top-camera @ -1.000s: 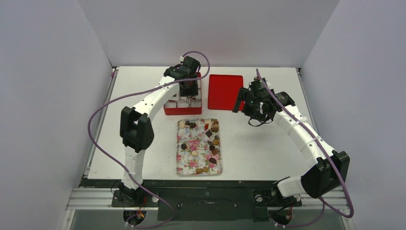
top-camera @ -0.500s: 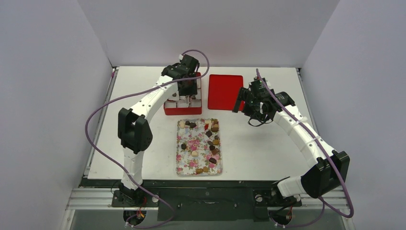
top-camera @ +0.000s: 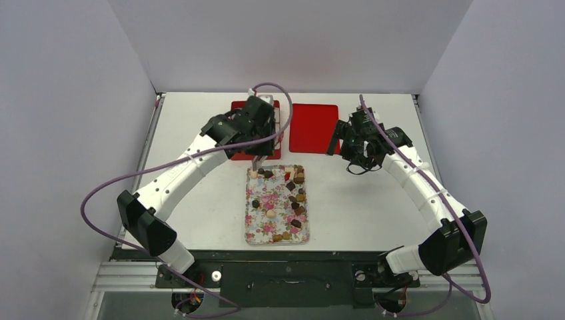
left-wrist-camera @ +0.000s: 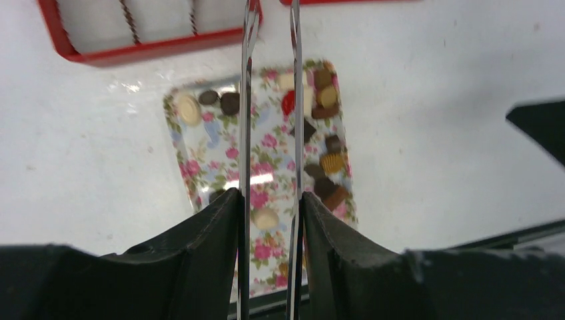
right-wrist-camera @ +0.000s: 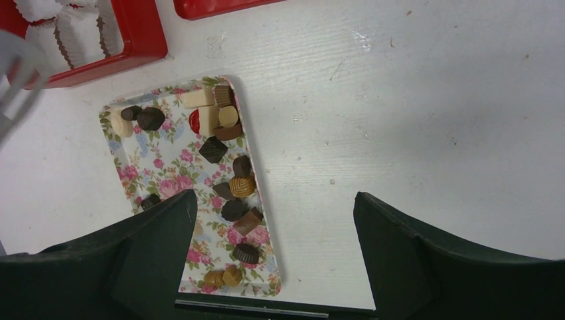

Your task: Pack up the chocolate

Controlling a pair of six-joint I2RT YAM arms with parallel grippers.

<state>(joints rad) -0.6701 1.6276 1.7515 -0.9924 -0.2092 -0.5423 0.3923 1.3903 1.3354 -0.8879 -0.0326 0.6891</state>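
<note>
The chocolate (right-wrist-camera: pixel 242 185) lies loose on a floral tray (right-wrist-camera: pixel 170 173) that sits mid-bench, nearer the bench's (top-camera: pixel 373 200) near edge than its far one. Most pieces run in a line down the tray's right side. A cream piece and two dark ones sit at its far-left corner, and a few tan ones at its near end.

Just beyond the tray's far end stands a red box (right-wrist-camera: pixel 143 40) with white paper cups (right-wrist-camera: pixel 73 30) in it, and a flat red lid (top-camera: pixel 313 127) lies to its right, toward the far edge.

The left tool (top-camera: pixel 256 165) hangs over the tray's far-left corner, its two thin blades a narrow gap apart with nothing seen between them (their very tips run off the top of the wrist view).

The right tool (right-wrist-camera: pixel 274 200) is spread wide and empty, above the bare bench right of the tray.
</note>
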